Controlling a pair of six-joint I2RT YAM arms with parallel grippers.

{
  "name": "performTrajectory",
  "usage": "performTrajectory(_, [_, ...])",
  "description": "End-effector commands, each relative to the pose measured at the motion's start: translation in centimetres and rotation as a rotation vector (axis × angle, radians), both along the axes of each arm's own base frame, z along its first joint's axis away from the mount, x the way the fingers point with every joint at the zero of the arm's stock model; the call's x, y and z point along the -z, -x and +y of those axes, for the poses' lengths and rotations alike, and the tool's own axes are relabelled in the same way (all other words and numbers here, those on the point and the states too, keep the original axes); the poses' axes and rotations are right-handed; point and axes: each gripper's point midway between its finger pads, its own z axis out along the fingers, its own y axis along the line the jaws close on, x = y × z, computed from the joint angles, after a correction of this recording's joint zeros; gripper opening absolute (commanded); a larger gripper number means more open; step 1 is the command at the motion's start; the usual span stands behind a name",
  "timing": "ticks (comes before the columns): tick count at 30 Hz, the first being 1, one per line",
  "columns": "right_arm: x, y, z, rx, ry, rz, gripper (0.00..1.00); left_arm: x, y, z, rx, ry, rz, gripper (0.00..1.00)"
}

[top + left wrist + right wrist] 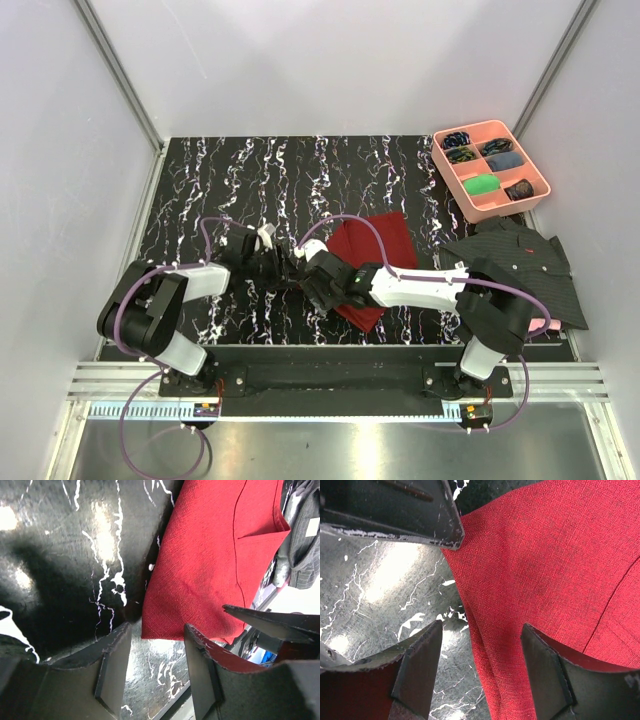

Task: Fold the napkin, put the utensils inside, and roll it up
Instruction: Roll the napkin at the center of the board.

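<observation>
I saw the napkin (403, 240) lying flat on the table (200, 190). Left gripper (157, 635) and right gripper (480, 635) sat at its 9 o'clock edge, both partly open, gripping nothing.

Noted black wedge-shaped fingers (112, 665) on left pincer (157, 630), edges chipped pale; same scuffing on right pincer (482, 630), worst at the tips. Logged white shells with black joints behind each pincer, on left arm (195, 281) and right arm (420, 288). Traced purple cables (345, 218) looping back from both pincers toward black bases (185, 372).
</observation>
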Motion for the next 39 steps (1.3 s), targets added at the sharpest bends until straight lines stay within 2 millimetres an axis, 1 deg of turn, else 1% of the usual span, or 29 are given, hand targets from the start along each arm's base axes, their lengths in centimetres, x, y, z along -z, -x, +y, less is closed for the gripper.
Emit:
performTrajectory(1, [-1.9,-1.0,0.9,0.017,-0.052,-0.06,0.73,-1.0,-0.4,-0.8,0.002,0.056,-0.04,0.49])
performTrajectory(4, [-1.8,-1.2,0.7,0.024,-0.041,-0.069,0.73,-1.1,-0.4,-1.3,0.011,0.074,-0.042,0.45])
performTrajectory(5, [-1.6,-1.3,0.7,0.023,-0.036,-0.07,0.73,-1.2,-0.4,-1.5,0.013,0.081,-0.043,0.41])
performTrajectory(7, [-1.5,-1.3,0.6,0.018,-0.028,-0.072,0.73,-1.3,-0.4,-1.7,0.014,0.097,-0.038,0.36])
performTrajectory(8, [-1.2,-1.3,0.6,0.016,-0.019,-0.071,0.73,-1.4,-0.5,-1.7,0.012,0.1,-0.039,0.3])
performTrajectory(11, [-0.4,-1.3,0.3,0.017,0.005,-0.068,0.73,-1.7,-0.7,-1.9,0.007,0.109,-0.042,0.23])
performTrajectory(12, [-0.2,-1.3,0.2,0.016,0.013,-0.068,0.73,-1.8,-0.8,-1.9,0.008,0.112,-0.045,0.16])
performTrajectory(14, [0.4,-1.4,-0.2,0.02,0.036,-0.07,0.73,-2.2,-1.0,-2.0,0.002,0.122,-0.045,0.11])
performTrajectory(15, [0.6,-1.4,-0.2,0.019,0.04,-0.07,0.73,-2.3,-1.0,-2.1,0.002,0.124,-0.048,0.06])
performTrajectory(18, [1.1,-1.2,-0.4,0.013,0.064,-0.075,0.72,-2.5,-1.1,-2.2,0.001,0.129,-0.044,0.0])
performTrajectory(19, [1.2,-1.2,-0.6,0.018,0.073,-0.083,0.72,-2.7,-1.2,-2.2,0.001,0.13,-0.047,0.0])
performTrajectory(23, [2.2,-1.1,-1.0,0.021,0.107,-0.088,0.68,-2.9,-1.3,-2.2,0.0,0.129,-0.049,0.0])
performTrajectory(26, [2.8,-1.0,-1.2,0.035,0.123,-0.082,0.51,-3.0,-1.4,-2.3,0.003,0.128,-0.049,0.0])
performTrajectory(27, [3.0,-0.9,-1.3,0.035,0.128,-0.077,0.39,-3.1,-1.4,-2.3,0.007,0.128,-0.055,0.0])
performTrajectory(29, [3.3,-0.7,-1.4,0.029,0.133,-0.068,0.29,-3.3,-1.5,-2.3,0.011,0.129,-0.06,0.0])
performTrajectory(30, [3.5,-0.5,-1.5,0.018,0.141,-0.062,0.23,-3.5,-1.5,-2.3,0.015,0.132,-0.066,0.02])
performTrajectory(31, [3.5,-0.2,-1.4,0.002,0.133,-0.046,0.2,-3.6,-1.6,-2.3,0.015,0.134,-0.069,0.06])
performTrajectory(33, [3.7,0.3,-1.2,-0.027,0.128,-0.023,0.14,-4.0,-1.7,-2.3,0.019,0.133,-0.078,0.18])
performTrajectory(34, [3.7,1.0,-0.7,-0.058,0.105,0.008,0.1,-4.3,-2.0,-2.2,0.018,0.133,-0.087,0.22])
performTrajectory(35, [3.7,1.4,-0.6,-0.074,0.097,0.027,0.09,-4.6,-2.2,-2.0,0.013,0.128,-0.099,0.28])
performTrajectory(36, [3.6,1.6,-0.4,-0.087,0.084,0.043,0.07,-4.6,-2.3,-1.6,0.011,0.11,-0.103,0.3])
performTrajectory(37, [3.4,2.4,0.1,-0.116,0.053,0.084,0.05,-4.9,-2.5,-1.4,0.008,0.101,-0.114,0.32])
performTrajectory(38, [3.1,2.4,0.2,-0.119,0.031,0.105,0.04,-5.4,-2.9,-0.9,-0.008,0.084,-0.141,0.34])
performTrajectory(39, [3.0,2.7,0.2,-0.125,0.012,0.129,0.03,-5.3,-2.8,-0.5,0.001,0.055,-0.153,0.38])
